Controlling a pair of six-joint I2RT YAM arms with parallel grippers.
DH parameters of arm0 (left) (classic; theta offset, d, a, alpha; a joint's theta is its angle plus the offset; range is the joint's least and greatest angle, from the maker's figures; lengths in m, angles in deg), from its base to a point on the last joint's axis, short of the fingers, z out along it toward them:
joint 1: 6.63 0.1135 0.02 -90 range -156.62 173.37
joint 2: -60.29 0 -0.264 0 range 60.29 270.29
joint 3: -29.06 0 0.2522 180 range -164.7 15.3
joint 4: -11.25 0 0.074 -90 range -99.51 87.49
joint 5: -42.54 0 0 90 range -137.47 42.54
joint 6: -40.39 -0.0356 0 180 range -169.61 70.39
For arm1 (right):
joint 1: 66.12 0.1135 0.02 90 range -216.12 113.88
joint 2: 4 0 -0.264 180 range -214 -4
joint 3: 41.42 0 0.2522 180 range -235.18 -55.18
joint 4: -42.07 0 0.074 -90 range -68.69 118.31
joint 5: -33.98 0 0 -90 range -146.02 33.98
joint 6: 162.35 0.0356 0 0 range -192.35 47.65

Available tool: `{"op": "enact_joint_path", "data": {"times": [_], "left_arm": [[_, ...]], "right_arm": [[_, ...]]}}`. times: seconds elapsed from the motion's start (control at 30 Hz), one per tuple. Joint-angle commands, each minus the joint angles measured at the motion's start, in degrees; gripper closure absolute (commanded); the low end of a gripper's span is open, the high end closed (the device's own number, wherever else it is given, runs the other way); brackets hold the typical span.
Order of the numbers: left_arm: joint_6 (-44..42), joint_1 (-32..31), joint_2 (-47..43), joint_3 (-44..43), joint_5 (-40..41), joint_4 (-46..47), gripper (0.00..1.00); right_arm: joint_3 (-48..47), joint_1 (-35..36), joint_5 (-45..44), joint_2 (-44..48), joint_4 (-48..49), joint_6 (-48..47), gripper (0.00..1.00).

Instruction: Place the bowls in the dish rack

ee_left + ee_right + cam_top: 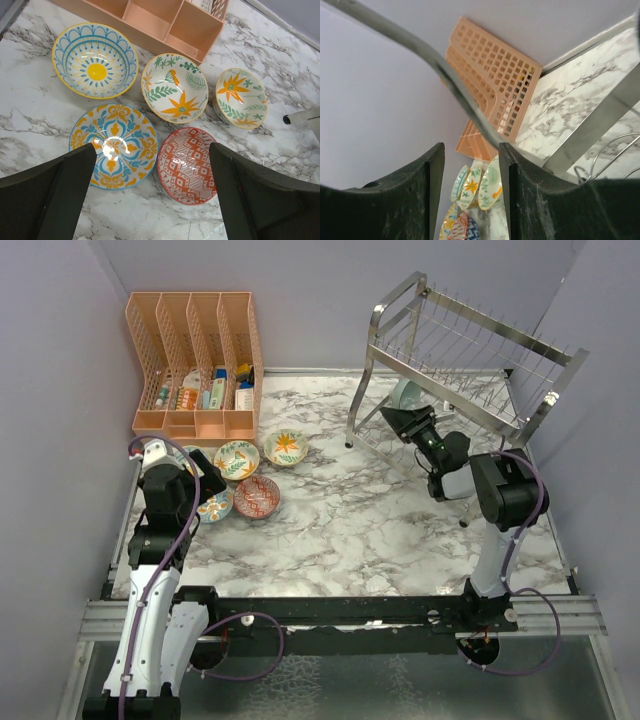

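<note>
The silver wire dish rack (470,360) stands at the back right. A pale teal bowl (405,392) sits in its lower tier. My right gripper (398,420) is just in front of that bowl, open and empty; in the right wrist view (470,195) a rack bar (445,65) crosses above the fingers. Five patterned bowls lie at the left: red (187,165), blue-yellow (114,145), sun-patterned (95,67), leaf-patterned (175,87) and orange-flower (241,97). My left gripper (152,200) hovers open above the red and blue-yellow bowls (215,505).
A peach plastic slotted organizer (195,360) holding small items stands at the back left, right behind the bowls. Purple walls close in the left, back and right sides. A rack leg (358,405) stands on the marble table (350,520) near the middle.
</note>
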Motion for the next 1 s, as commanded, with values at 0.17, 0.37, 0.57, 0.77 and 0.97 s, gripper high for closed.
{"op": "enact_joint_path", "data": {"times": [0.17, 0.37, 0.57, 0.77, 0.97], "left_arm": [[-0.2, 0.3, -1.5, -0.1, -0.6, 0.2, 0.01], [-0.3, 0.5, -2.0, 0.1, -0.7, 0.1, 0.01], [-0.2, 0.6, -2.0, 0.2, -0.8, 0.0, 0.01], [-0.2, 0.6, -1.9, 0.2, 0.0, -0.1, 0.01], [-0.1, 0.7, -2.2, 0.3, 0.6, -0.4, 0.01]], "right_arm": [[4.3, 5.5, 11.2, 5.0, -4.0, -4.9, 0.53], [9.4, 9.8, 11.0, 10.3, -7.6, -8.8, 0.53], [14.7, 11.4, 9.0, 18.8, -14.7, -13.0, 0.52], [14.4, 16.1, 6.7, 25.6, -28.5, -21.8, 0.47], [11.7, 23.7, 1.3, 30.1, -40.6, -30.8, 0.43]]}}
